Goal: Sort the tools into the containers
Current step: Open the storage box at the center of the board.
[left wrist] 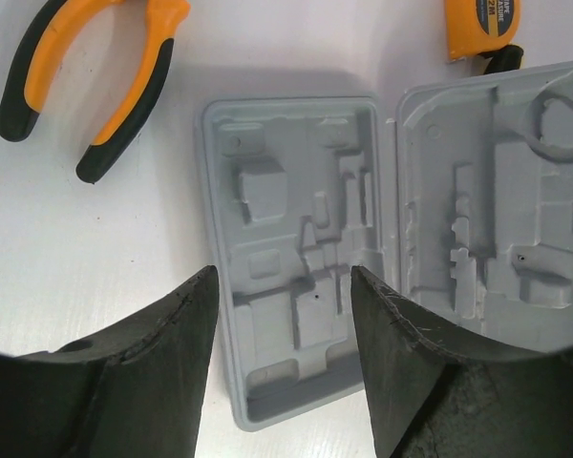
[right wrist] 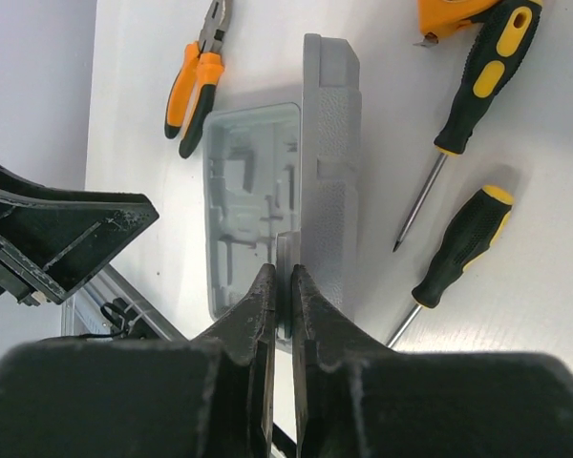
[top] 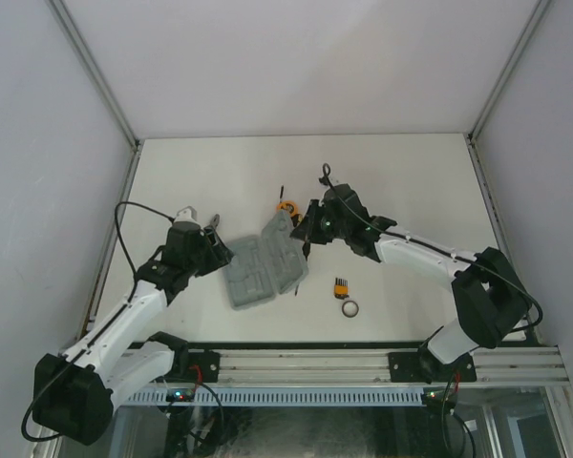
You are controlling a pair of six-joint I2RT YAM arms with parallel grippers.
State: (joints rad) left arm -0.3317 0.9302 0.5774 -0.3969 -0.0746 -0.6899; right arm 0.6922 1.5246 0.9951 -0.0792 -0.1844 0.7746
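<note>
With the right gripper point(right wrist: 282, 272) clenched on the lid edge of the grey case point(top: 258, 272), just left of the bench point(top: 411, 181) centre, and the left gripper point(left wrist: 284, 277) released and empty above it, the step appeared to require lowering the lid slowly, without dragging the case.

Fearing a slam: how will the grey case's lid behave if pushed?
The tool case looks thin moulded plastic, so probably light, apt to slide. Its raised lid, pinched by the right gripper, would likely swing on its hinge and drop.
</note>
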